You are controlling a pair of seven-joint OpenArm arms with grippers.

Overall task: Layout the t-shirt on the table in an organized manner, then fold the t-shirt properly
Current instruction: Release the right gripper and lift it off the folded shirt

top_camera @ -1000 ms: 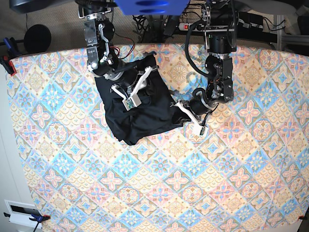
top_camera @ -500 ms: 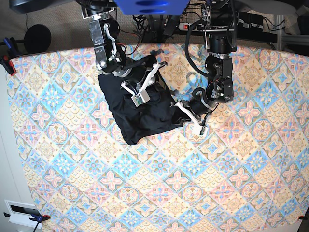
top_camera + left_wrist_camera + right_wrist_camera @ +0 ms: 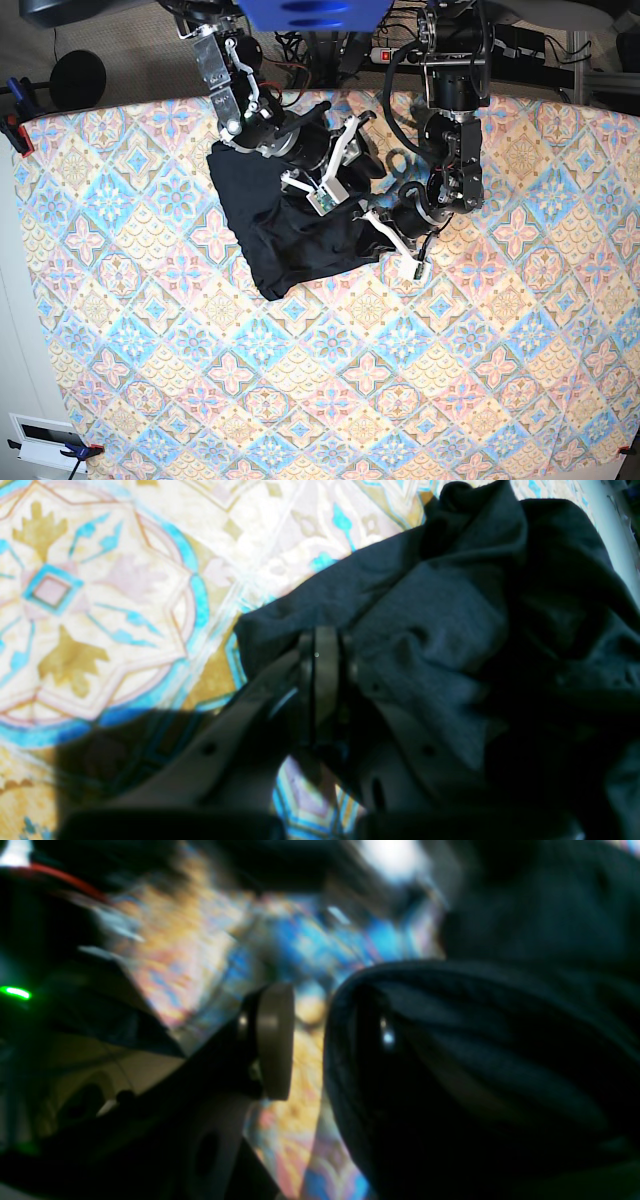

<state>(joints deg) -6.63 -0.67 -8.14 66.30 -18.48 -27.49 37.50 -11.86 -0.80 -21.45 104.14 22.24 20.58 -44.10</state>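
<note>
The black t-shirt (image 3: 285,225) lies crumpled on the patterned table (image 3: 400,380), left of centre at the back. My left gripper (image 3: 372,218) is shut on the shirt's right edge; in the left wrist view its fingers (image 3: 325,655) pinch a fold of the t-shirt (image 3: 475,605) low over the table (image 3: 100,605). My right gripper (image 3: 345,140) is over the shirt's upper right part. The right wrist view is blurred: the jaws of the right gripper (image 3: 325,1035) stand apart, and black fabric (image 3: 450,1065) drapes over one finger.
Cables and a power strip (image 3: 385,55) lie beyond the table's back edge. A round black object (image 3: 76,78) sits at the far left. Clamps (image 3: 18,125) hold the cloth at the left edge. A white device (image 3: 45,440) is at the bottom left.
My right gripper has moved to the right and toward the back, dragging the shirt's upper part with it. The left gripper has stayed put on the shirt's edge.
</note>
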